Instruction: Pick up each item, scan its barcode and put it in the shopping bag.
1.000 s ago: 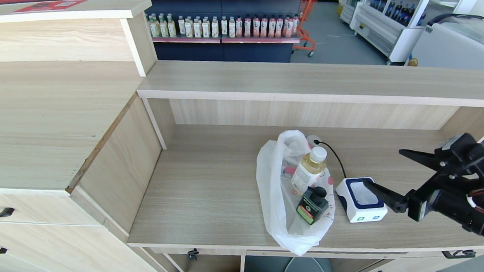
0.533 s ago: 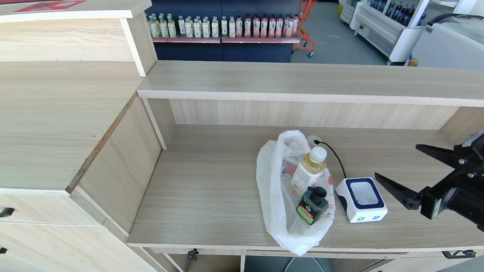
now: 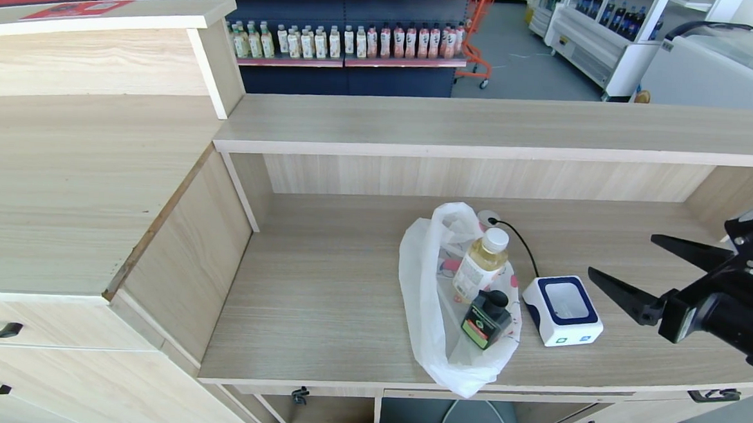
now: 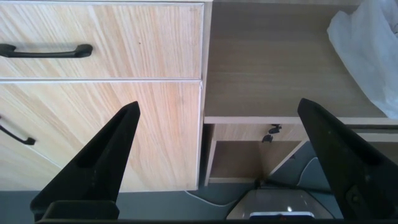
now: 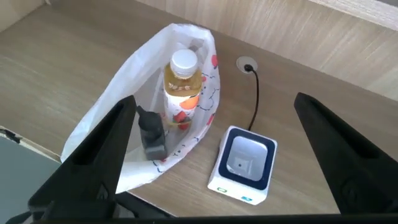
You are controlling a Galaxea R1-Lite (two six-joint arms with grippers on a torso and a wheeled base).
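Note:
A white plastic shopping bag [image 3: 432, 311] lies open on the counter, and shows again in the right wrist view [image 5: 118, 134] and at a corner of the left wrist view [image 4: 368, 46]. Inside it lie a yellow-drink bottle [image 3: 481, 261] [image 5: 180, 84] with a white cap and a small black bottle [image 3: 487, 318] [image 5: 151, 132]. A white and blue barcode scanner [image 3: 562, 310] [image 5: 244, 163] sits just right of the bag. My right gripper [image 3: 622, 260] [image 5: 214, 134] hovers open and empty, right of the scanner. My left gripper [image 4: 217, 134] is open, held up in front of the cabinet drawers.
A black cable [image 3: 522, 242] runs from the scanner to a grommet [image 3: 488, 218] in the counter. A raised shelf [image 3: 497, 124] borders the counter's back and a tall cabinet [image 3: 81, 183] its left. Drawers with black handles [image 4: 46, 50] lie below.
My right gripper has drawn back to the right, away from the scanner, staying open. The bag, bottles and scanner have not moved.

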